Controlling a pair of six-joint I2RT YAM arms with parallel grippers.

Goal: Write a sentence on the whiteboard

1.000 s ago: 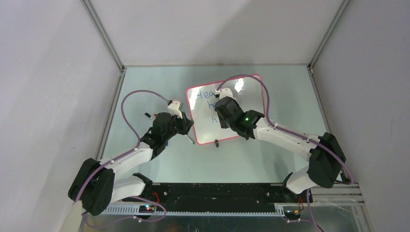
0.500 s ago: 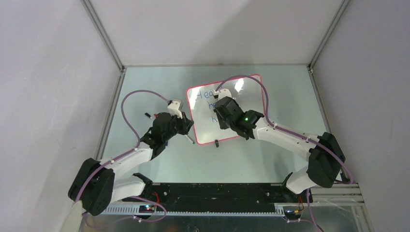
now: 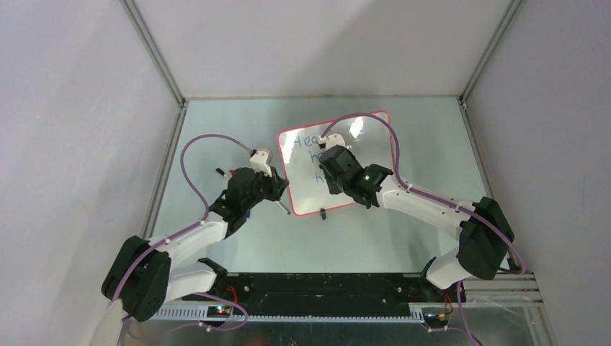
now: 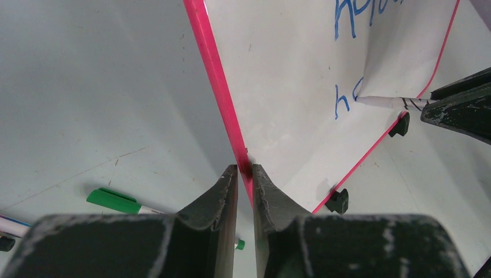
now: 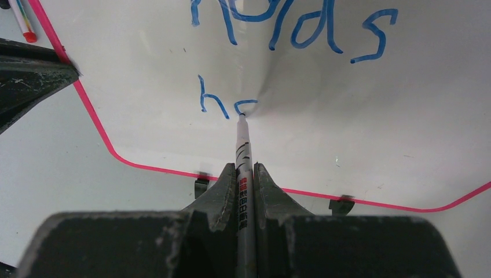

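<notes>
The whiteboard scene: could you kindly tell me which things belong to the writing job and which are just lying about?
In use:
whiteboard
blue writing
marker, gripped in the right pincer
left pincer, clamped on the board's edge

Lying about:
green-capped pen
red-tipped pen beside the board
</notes>
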